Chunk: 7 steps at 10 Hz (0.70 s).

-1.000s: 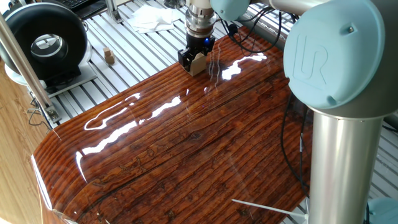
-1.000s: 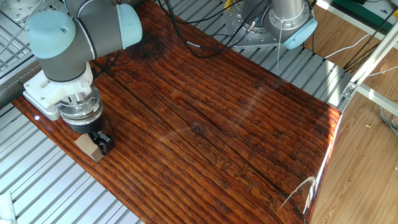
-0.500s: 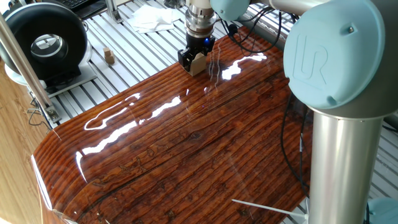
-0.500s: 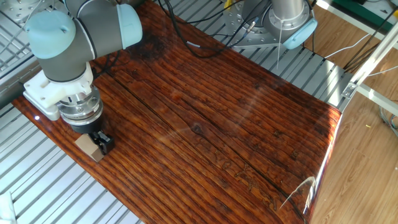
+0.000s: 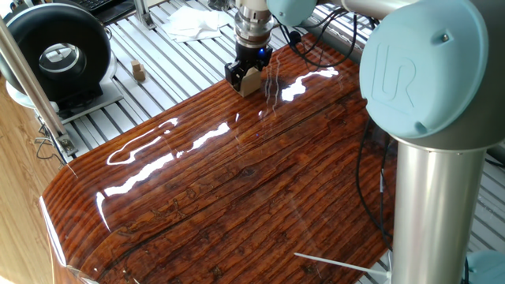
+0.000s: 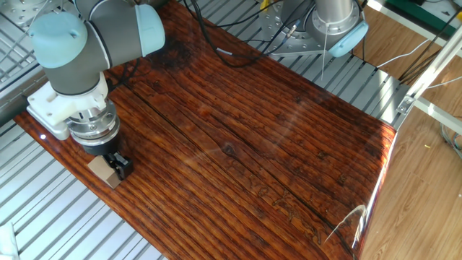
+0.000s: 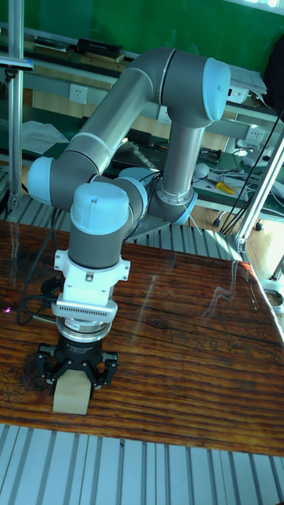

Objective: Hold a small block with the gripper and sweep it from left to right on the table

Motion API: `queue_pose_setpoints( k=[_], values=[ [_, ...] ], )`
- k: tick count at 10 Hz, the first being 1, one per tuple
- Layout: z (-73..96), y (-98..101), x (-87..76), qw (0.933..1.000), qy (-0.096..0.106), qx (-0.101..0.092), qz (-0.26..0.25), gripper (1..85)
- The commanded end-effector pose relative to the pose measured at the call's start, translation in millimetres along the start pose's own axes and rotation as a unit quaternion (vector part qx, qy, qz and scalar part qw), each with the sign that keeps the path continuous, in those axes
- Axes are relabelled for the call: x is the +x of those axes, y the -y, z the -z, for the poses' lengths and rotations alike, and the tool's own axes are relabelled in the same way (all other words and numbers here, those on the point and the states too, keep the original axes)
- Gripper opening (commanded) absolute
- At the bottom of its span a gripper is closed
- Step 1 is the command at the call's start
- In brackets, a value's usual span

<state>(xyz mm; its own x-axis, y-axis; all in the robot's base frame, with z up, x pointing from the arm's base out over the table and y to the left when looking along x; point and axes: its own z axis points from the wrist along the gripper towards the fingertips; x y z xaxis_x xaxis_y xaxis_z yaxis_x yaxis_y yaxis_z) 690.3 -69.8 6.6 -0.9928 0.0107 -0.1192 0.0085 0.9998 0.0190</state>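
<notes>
So far only the first half looks done: the gripper (image 7: 76, 377) has its two black fingers closed on the small block (image 7: 71, 392), one on either side, and the block sits low at the table (image 5: 237, 197) — touching the wood or just above it, I cannot tell which; it is right at one edge of the board, close to where the silver slatted surface (image 6: 65, 217) begins. In the tall fixed view that puts it at the near left corner; the sweep to the right, judging from how much bare grain lies beside it, is all yet to come.

Counted: one arm (image 7: 118, 158), one gripper, one light-tan block in its grip; one glossy reddish-brown table. Off the board, on the slats in one fixed view, stands one much smaller darker wooden piece (image 5: 138, 72) — well apart from the gripper; beside it one black round device (image 5: 59, 51), and farther back one white cloth (image 5: 193, 22).
</notes>
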Motion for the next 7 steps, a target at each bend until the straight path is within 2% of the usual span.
queue_pose_setpoints(
  k=[1, 7],
  values=[
    [0.9, -1.8, -1.0, 1.0000, 0.001, -0.005, -0.005, 1.0],
    [1.5, -3.8, -1.4, 0.9999, 0.000, -0.005, -0.009, 1.0]
  ],
)
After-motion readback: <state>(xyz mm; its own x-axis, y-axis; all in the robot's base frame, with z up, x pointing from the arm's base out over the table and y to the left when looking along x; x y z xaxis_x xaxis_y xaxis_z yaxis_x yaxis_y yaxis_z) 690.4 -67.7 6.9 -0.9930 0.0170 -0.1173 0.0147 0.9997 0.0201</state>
